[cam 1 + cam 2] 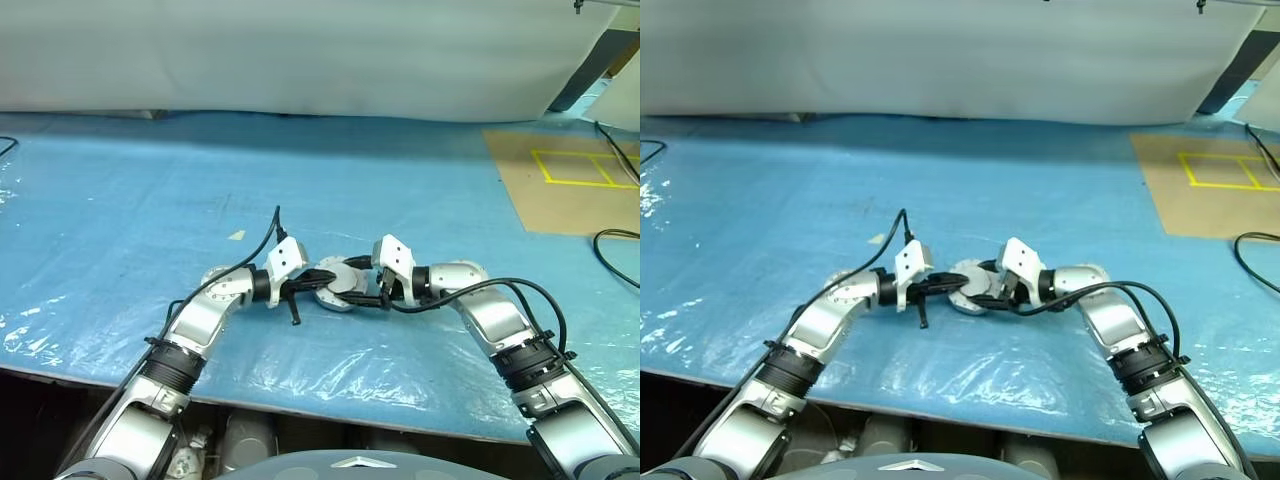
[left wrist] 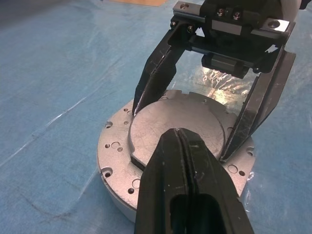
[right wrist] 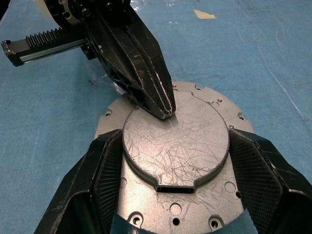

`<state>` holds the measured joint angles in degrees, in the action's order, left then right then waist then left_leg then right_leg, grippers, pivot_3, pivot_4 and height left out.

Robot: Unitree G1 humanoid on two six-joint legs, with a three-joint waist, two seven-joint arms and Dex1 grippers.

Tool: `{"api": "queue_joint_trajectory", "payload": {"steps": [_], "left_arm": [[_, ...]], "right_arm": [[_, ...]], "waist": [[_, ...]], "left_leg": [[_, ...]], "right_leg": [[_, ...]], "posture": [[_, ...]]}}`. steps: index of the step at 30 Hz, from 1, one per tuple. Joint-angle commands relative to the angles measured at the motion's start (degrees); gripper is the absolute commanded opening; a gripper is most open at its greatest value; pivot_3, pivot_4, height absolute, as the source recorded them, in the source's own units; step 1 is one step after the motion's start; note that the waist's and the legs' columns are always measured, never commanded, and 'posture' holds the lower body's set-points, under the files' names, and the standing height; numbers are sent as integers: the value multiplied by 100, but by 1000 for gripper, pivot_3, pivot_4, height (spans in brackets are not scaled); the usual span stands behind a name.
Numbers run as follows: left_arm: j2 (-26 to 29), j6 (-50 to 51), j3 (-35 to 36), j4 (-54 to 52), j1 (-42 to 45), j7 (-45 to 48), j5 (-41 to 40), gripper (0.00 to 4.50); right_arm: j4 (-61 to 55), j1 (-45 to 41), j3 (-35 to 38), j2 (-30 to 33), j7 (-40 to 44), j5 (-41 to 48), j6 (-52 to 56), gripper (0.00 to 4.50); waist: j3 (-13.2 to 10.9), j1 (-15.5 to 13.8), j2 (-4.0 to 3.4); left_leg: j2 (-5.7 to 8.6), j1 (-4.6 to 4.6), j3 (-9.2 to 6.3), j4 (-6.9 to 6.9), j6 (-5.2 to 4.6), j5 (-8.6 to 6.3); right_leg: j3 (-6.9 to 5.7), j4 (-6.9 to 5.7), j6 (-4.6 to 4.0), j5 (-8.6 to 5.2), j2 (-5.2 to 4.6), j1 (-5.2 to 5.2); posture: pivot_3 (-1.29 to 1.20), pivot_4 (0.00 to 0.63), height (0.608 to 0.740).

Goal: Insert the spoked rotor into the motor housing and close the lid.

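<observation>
Inward, the closed left tool (image 3: pixel 163 109) presses the lid (image 3: pixel 175 144); the right tool (image 2: pixel 195 129) spans its sides.

Motor housing (image 3: pixel 175 161) on the tabletop (image 1: pixel 150 200) between the two grippers, left gripper (image 3: pixel 163 108) fingertips on its top, right gripper (image 2: pixel 195 122) fingers either side of its raised disc.
</observation>
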<state>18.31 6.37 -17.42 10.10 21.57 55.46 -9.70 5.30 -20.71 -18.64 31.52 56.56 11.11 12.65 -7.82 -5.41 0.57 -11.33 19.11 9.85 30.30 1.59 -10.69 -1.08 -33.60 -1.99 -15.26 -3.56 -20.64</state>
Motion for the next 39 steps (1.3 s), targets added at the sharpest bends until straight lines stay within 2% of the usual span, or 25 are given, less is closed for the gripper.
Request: {"api": "queue_joint_trajectory", "payload": {"steps": [1, 3, 4, 8, 11, 16, 19, 23, 29, 36, 39], "left_arm": [[-21, 29, -199, 239, -66, 42, 198, 0], [-54, -14, -196, 268, -47, 24, 214, 0], [-72, -29, -191, 284, -37, 10, 219, 0], [-112, -72, -175, 334, 1, -12, 229, 0], [-113, -99, -161, 379, 19, 10, 231, 0], [-102, -109, -132, 378, -12, 32, 212, 0], [-104, -95, -122, 355, -35, 30, 203, 0], [-131, -57, -109, 328, -55, 12, 196, 0], [-135, -25, -106, 282, -66, -8, 192, 0], [-99, 27, -115, 142, -189, -43, 188, 0], [-79, 51, -129, 45, -261, -51, 178, 0]], "right_arm": [[631, 338, -101, 145, -358, -577, 211, 3707], [417, 401, -16, 181, -255, -422, 212, 4331], [349, 410, 17, 195, -240, -386, 239, 4490], [192, 282, 42, 286, -144, -381, 511, 4490], [-398, 139, 411, 349, -65, 98, 1050, 4490], [-1347, -200, 1097, 461, -78, 1025, 2234, 4490], [-1611, -267, 1357, 374, -228, 1357, 2637, 4490], [-1886, -204, 1396, 277, -388, 1480, 2885, 4490], [-1793, -136, 1543, 145, -590, 1671, 3276, 4490], [-517, -434, 3078, 116, -948, 2844, 4775, 4490], [-365, -165, 3151, 205, -874, 3100, 5388, 4490]], "waist": [[6, -1, 6], [9, -11, -2], [9, -15, -4], [10, -15, -5], [10, -22, -16], [-8, -21, -36], [-10, -5, -39], [-10, -4, -41], [-10, -3, -41], [-11, -6, -42], [-9, -17, -46]], "left_leg": [[0, -1, 0, 0, 0, 0], [-1, 0, 1, -1, 0, 0], [0, 3, 1, -1, 0, 0], [0, 19, 6, -1, 0, 0], [0, 38, 7, -1, 0, 1], [6, 127, 7, 5, 15, 15], [0, 177, 2, 8, 15, 20], [-15, 186, 1, 8, 23, 17], [-8, 186, -1, 18, 24, 16], [-7, 187, 1, 31, 24, 17], [-10, 186, 9, 32, 24, 17]], "right_leg": [[0, 0, 0, 0, 0, 0], [-1, 0, 0, 0, 0, -2], [-1, 0, 0, 0, -1, -1], [1, 0, -1, 1, -3, 14], [-2, -1, -34, 21, -2, 3], [-5, -3, -37, 29, 1, -65], [-9, -18, -6, 48, 16, -124], [-22, -23, -7, 48, 29, -132], [-19, -23, -3, 51, 21, -130], [-15, -28, -4, 51, 20, -129], [-21, -32, -6, 51, 23, -122]], "posture": [[0, 150, 740], [0, 150, 740], [0, 150, 740], [0, 150, 740], [0, 150, 740], [0, 150, 740], [0, 150, 740], [0, 150, 740], [0, 150, 740], [0, 150, 740], [0, 150, 740]]}}
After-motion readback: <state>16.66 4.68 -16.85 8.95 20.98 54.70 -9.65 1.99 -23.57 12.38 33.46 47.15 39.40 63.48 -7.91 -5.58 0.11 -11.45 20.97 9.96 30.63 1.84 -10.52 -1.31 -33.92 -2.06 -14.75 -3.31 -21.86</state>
